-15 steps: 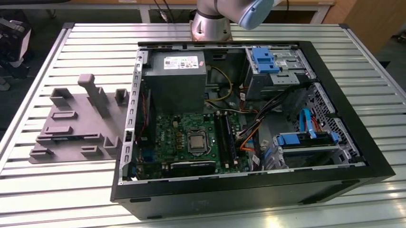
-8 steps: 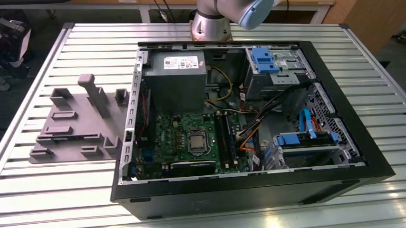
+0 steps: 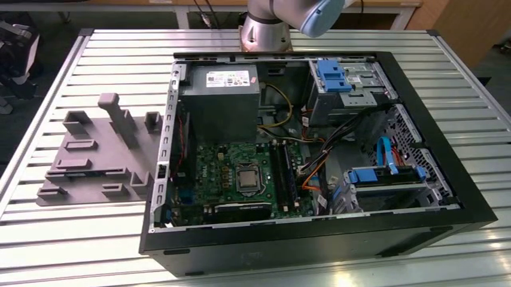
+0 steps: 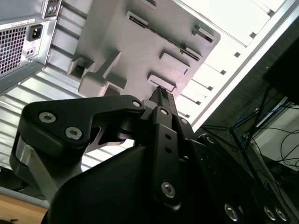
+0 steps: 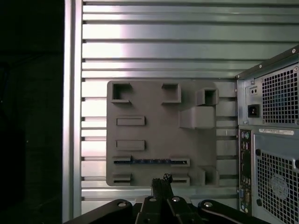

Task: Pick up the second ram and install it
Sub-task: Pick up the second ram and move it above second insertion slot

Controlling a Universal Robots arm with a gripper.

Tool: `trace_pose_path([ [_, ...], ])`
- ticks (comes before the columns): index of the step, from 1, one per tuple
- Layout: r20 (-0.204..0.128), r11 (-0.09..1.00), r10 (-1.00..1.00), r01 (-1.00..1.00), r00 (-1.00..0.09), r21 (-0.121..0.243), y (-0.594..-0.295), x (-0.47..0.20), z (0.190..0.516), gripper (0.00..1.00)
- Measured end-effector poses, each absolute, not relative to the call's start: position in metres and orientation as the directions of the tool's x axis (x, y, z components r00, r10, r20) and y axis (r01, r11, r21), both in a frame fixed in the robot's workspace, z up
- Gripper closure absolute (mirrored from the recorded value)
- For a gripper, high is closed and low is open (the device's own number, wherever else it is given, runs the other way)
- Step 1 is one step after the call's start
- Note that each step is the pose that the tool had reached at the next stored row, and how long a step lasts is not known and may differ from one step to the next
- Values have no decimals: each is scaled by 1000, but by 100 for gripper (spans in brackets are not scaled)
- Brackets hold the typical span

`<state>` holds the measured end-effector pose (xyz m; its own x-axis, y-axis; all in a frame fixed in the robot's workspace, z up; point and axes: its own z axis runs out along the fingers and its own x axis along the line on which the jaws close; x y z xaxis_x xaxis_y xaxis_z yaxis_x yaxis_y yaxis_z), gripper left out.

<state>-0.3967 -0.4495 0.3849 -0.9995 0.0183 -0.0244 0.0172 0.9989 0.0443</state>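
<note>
The second ram [image 5: 149, 161] is a thin blue stick standing on edge in a slot of the grey moulded tray [image 5: 154, 130]. In the exterior view my gripper [image 5: 162, 179] [image 4: 160, 91] hangs well above the level of the tray, off to its left. Its two black fingers are pressed together with nothing between them. In the exterior view the tray [image 3: 88, 161] lies on the slatted table to the left of the open computer case [image 3: 319, 155]. The green motherboard [image 3: 231, 173] with its black socket rails [image 3: 284, 173] lies on the case floor.
Inside the case are a grey power supply [image 3: 219, 101], blue-tabbed drive bays [image 3: 339, 78], and orange and blue cables [image 3: 319, 173]. The tray has one tall upright peg [image 3: 119, 119]. The arm's base [image 3: 264, 30] stands behind the case. The table edge [image 5: 70, 112] runs beside the tray.
</note>
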Motion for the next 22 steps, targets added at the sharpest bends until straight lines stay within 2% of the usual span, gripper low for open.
trace_pose_path([
  [22, -24, 974, -221, -222, -975, 44, -450, -397, 385, 89],
])
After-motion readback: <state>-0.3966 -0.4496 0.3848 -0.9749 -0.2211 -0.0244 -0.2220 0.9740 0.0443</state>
